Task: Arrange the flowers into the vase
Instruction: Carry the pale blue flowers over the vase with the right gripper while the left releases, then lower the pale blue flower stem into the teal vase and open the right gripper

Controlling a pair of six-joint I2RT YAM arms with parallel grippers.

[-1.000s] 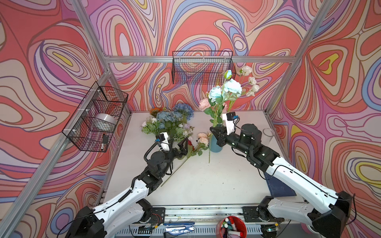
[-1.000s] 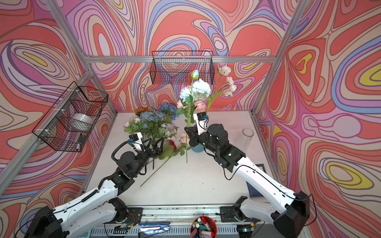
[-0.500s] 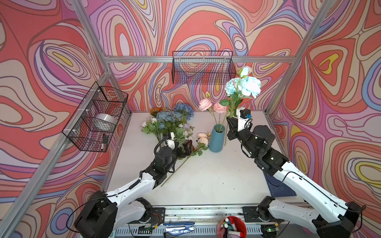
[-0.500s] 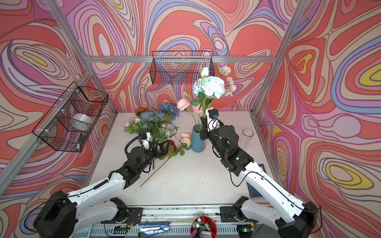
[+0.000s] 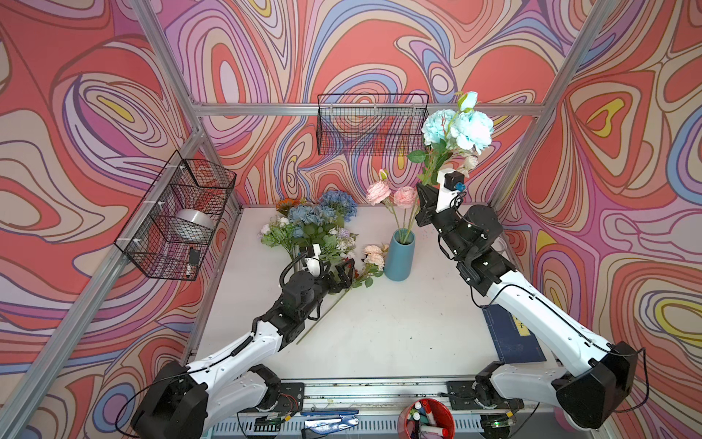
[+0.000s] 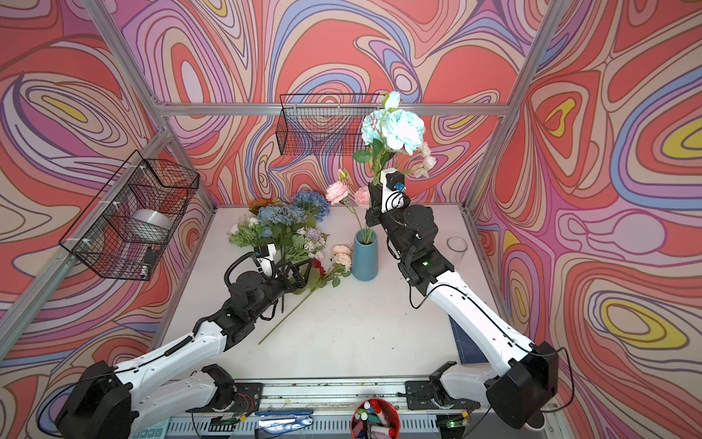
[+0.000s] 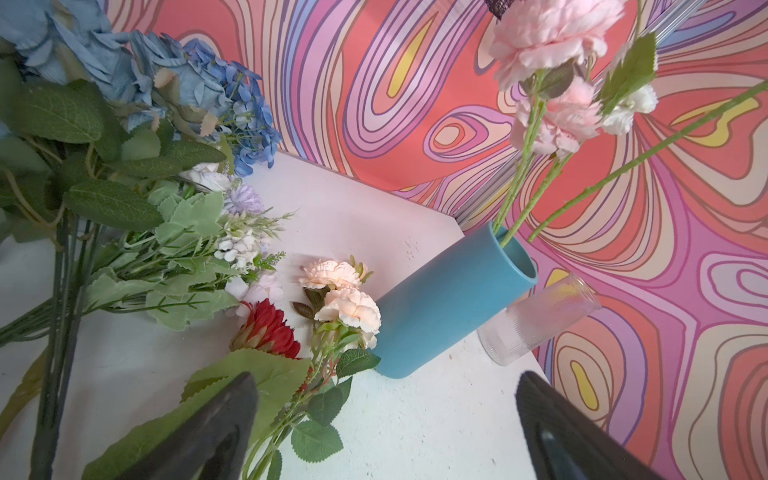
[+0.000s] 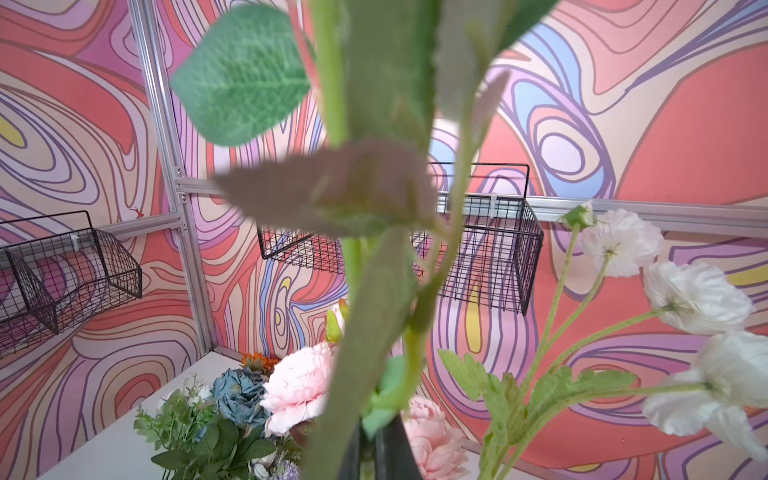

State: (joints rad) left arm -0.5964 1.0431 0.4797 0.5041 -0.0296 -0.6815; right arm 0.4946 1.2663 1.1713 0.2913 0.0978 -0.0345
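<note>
Swirly-walled cell, white tabletop (image 5: 380, 342): right gripper (image 5: 424, 189) clamped on teal-blue roses (image 5: 461, 129) stem, vase (image 5: 399, 254) below it; left gripper (image 7: 382, 415) spread wide, empty, red daisy (image 7: 268, 328) just ahead.

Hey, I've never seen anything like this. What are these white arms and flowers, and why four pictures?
These are robot arms, a left arm and a right arm, fixed at the front of a table, each ending in a two-fingered gripper. Two pictures look down from two cameras overhead; the two close-ups come from cameras on the wrists. On the table stand a blue vase with pink roses and a clear glass; a pile of loose flowers and a peach stem lie nearby. The right gripper is shut on a teal-blue flower stem, held high near the vase. The left gripper hovers open over the peach stem, holding nothing.
</note>
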